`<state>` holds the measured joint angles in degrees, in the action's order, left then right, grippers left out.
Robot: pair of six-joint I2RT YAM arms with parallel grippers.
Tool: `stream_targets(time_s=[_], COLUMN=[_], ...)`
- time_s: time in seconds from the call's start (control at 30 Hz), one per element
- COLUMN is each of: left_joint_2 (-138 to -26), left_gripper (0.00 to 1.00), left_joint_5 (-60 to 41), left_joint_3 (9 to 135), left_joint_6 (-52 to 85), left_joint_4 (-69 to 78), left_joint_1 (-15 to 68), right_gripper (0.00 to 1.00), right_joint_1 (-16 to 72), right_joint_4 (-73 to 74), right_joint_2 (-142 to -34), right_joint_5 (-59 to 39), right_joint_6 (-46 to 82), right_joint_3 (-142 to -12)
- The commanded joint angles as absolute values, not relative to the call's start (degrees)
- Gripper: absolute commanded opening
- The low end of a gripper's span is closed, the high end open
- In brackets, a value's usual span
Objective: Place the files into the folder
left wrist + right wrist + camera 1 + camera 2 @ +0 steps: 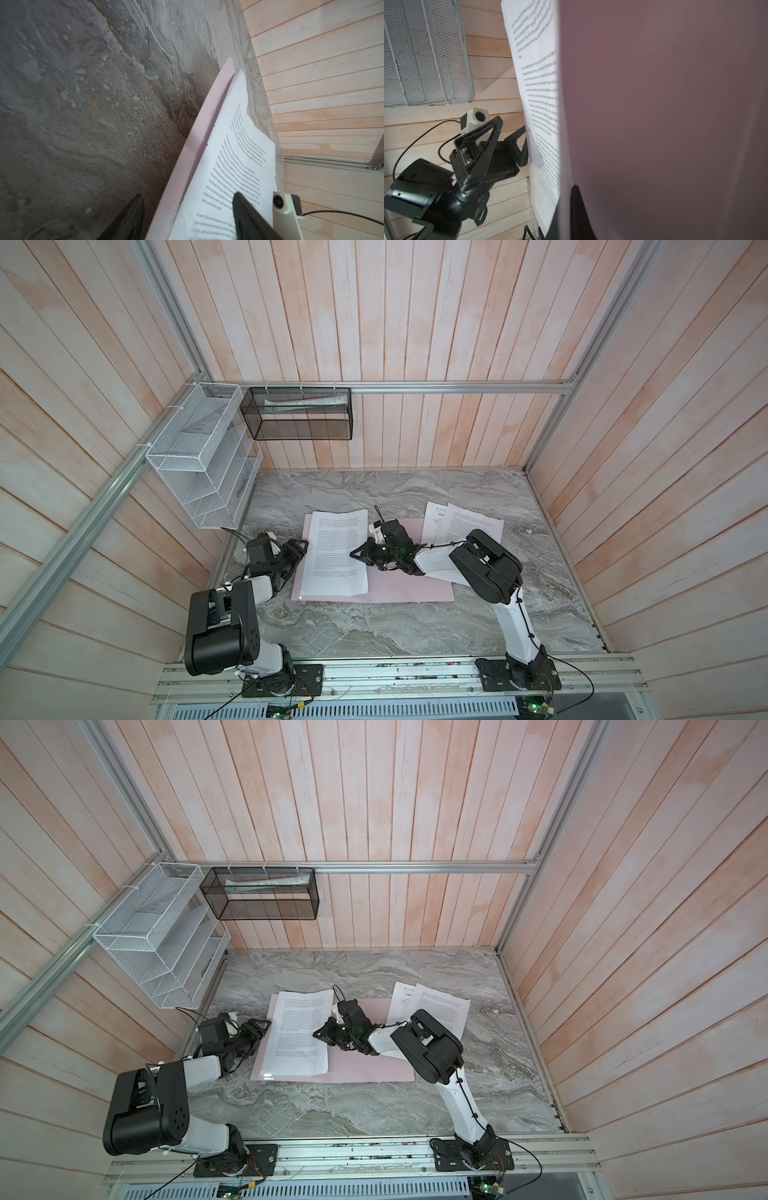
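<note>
The pale pink folder (395, 591) lies open on the marble table. One printed sheet (334, 556) rests on its left half. Two more files (478, 524) lie overlapped on the table at the right, behind my right arm. My left gripper (305, 545) is open at the folder's left edge. In the left wrist view (188, 195) one finger is over the sheet (234, 158) and the other over bare table. My right gripper (353, 554) is shut at the sheet's right edge. In its wrist view (572, 187) pink card (664, 124) hides part of the text, and what it pinches I cannot tell.
A white wire rack (199, 464) hangs on the left wall. A black mesh basket (297, 414) with rolled paper inside hangs on the back wall. Wooden walls close in three sides. Bare marble (374, 626) lies between the folder and the arm bases.
</note>
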<state>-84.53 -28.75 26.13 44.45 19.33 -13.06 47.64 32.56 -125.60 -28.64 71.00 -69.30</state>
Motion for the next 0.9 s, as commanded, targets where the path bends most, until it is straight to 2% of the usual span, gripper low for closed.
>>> stream_targets(time_s=[0.0, 0.47, 0.6, 0.63, 0.67, 0.7, 0.77, 0.83, 0.87], left_joint_2=[-84.1, -84.3, -84.1, -83.9, -83.9, -83.8, -83.6, -83.2, -83.1], left_gripper=[0.69, 0.69, 0.69, 0.69, 0.69, 0.69, 0.69, 0.69, 0.69], left_joint_5=[-30.1, -29.9, -29.9, -29.9, -30.0, -30.0, -30.1, -30.1, -30.1], left_joint_3=[25.0, 24.0, 24.0, 24.0, 24.1, 24.2, 24.4, 24.6, 24.6], left_joint_6=[45.3, 46.3, 46.2, 46.1, 46.0, 45.8, 45.5, 45.2, 45.1], left_joint_4=[20.8, 22.3, 22.0, 22.0, 21.8, 21.5, 21.0, 20.6, 20.5], left_joint_1=[-12.8, -12.6, -12.6, -12.6, -12.6, -12.5, -12.6, -12.5, -12.6], right_gripper=[0.0, 0.0, 0.0, 0.03, 0.25, 0.38, 0.57, 0.67, 0.68], right_joint_1=[48.8, 49.9, 49.8, 49.8, 49.7, 49.6, 49.2, 48.9, 48.8], right_joint_4=[33.0, 34.2, 32.7, 29.5, 25.6, 23.1, 20.3, 18.2, 17.1], right_joint_2=[-124.0, -124.9, -123.7, -123.4, -122.9, -122.5, -120.7, -118.7, -117.7], right_joint_5=[-29.5, -27.8, -27.3, -27.4, -27.6, -27.7, -27.6, -27.8, -28.1], right_joint_6=[72.3, 76.5, 73.6, 70.9, 67.8, 65.8, 63.6, 62.0, 61.2], right_joint_3=[-69.0, -67.7, -67.8, -69.1, -70.8, -71.5, -70.7, -69.0, -68.2])
